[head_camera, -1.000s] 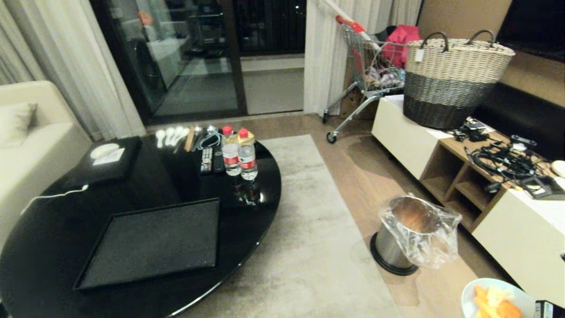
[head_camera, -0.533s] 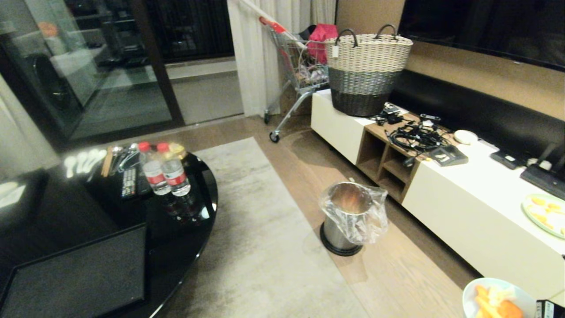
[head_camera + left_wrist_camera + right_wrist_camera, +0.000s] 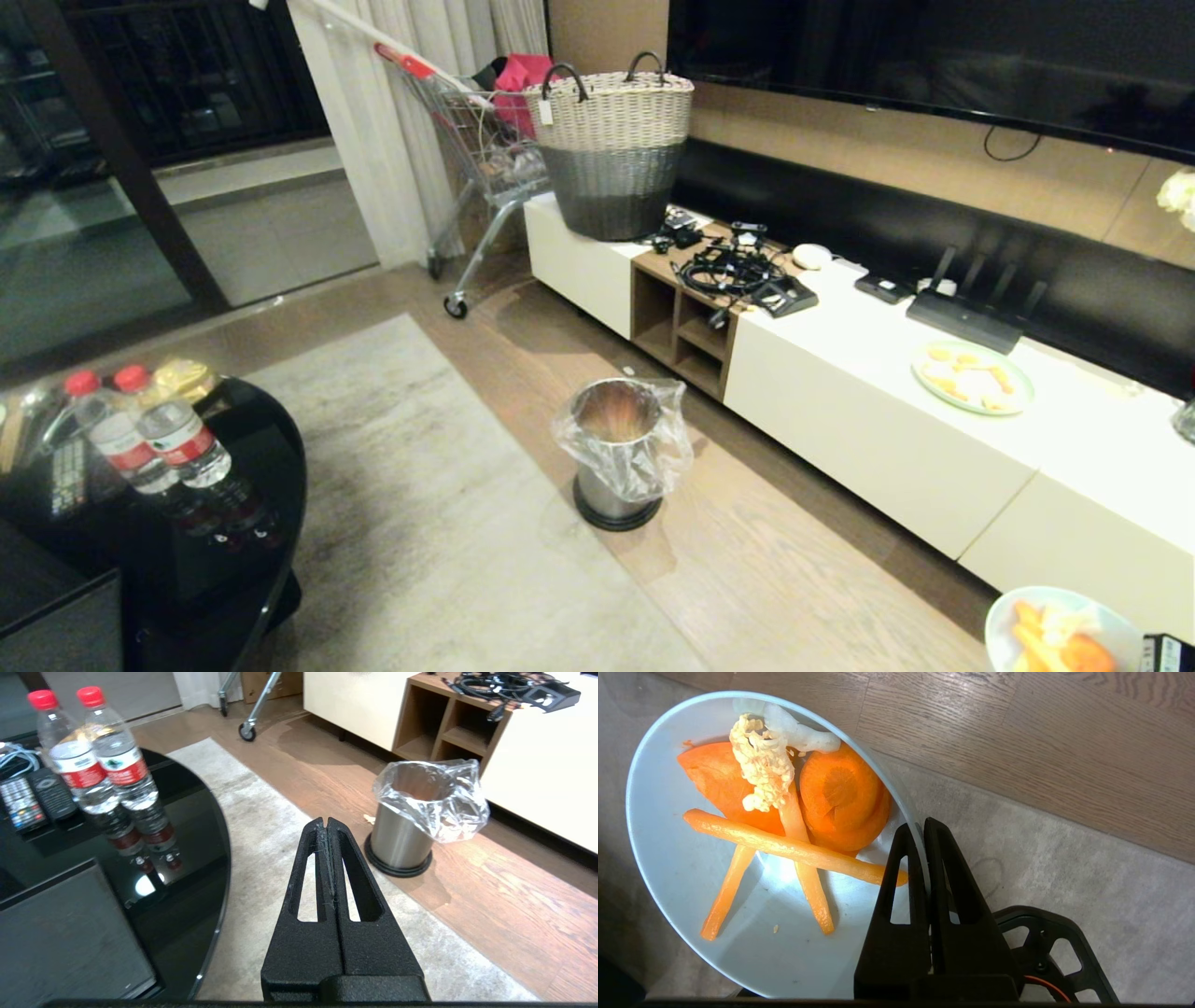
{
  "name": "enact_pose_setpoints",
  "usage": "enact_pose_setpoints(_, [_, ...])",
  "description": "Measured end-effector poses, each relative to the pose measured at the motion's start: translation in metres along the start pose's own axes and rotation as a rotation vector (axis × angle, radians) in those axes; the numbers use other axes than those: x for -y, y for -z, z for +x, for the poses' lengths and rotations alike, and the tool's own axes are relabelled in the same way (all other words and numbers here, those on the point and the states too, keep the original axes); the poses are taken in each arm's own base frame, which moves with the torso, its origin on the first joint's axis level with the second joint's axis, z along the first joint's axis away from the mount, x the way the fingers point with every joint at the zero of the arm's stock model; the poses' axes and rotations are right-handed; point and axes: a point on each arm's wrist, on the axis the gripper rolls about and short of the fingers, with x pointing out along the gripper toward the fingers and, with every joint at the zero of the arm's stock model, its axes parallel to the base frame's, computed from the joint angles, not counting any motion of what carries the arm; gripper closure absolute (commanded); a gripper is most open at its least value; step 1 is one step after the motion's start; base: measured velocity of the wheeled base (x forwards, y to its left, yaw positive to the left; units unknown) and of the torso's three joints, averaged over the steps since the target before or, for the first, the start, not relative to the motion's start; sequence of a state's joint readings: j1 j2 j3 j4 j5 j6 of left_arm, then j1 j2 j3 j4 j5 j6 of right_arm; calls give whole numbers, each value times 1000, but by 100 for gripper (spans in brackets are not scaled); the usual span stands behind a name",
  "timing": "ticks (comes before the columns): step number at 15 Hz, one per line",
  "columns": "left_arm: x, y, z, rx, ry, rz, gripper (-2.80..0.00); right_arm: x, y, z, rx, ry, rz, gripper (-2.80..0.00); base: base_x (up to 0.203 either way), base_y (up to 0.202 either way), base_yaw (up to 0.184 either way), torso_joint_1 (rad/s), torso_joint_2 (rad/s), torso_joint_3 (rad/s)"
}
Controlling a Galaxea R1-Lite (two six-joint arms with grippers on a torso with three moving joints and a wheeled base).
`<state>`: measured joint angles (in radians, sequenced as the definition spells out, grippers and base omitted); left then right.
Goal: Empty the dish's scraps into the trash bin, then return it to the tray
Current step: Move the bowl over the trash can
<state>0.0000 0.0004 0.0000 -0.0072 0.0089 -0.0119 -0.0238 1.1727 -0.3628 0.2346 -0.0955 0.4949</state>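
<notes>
The pale-blue dish point(image 3: 672, 868) carries the scraps point(image 3: 831, 798), orange carrot slices and sticks with a pale piece on top. My right gripper point(image 3: 919, 828) is shut on the dish's rim and holds it above rug and wood floor. The head view shows the dish point(image 3: 1001, 627) and the scraps point(image 3: 1050, 644) at its bottom right corner. On the floor ahead, left of the dish, stands the metal trash bin point(image 3: 616, 453) with its clear liner. My left gripper point(image 3: 326, 822) is shut and empty, hanging over the rug between bin point(image 3: 411, 826) and tray point(image 3: 60, 933). Only a corner of the tray point(image 3: 56, 630) shows at the lower left.
The black round table point(image 3: 271, 448) with two water bottles point(image 3: 159, 443) is at the left. A long white cabinet point(image 3: 887, 439) runs along the right, bearing a woven basket point(image 3: 611, 140), cables point(image 3: 733, 271) and a plate of food point(image 3: 973, 376). A shopping cart point(image 3: 467, 131) stands beyond.
The whole view has swung right: table and tray slid off to the left, the bin came from the right toward the middle. The dish stays held at the bottom right.
</notes>
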Motion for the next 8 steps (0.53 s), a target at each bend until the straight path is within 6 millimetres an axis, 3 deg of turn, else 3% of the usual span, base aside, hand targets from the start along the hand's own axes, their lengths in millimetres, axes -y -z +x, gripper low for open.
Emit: enact_pose_setpoints(8, [0,0,0,0,0,0,0,0,0,-1,5,-9,-34,0,0,0,0,0,0,0])
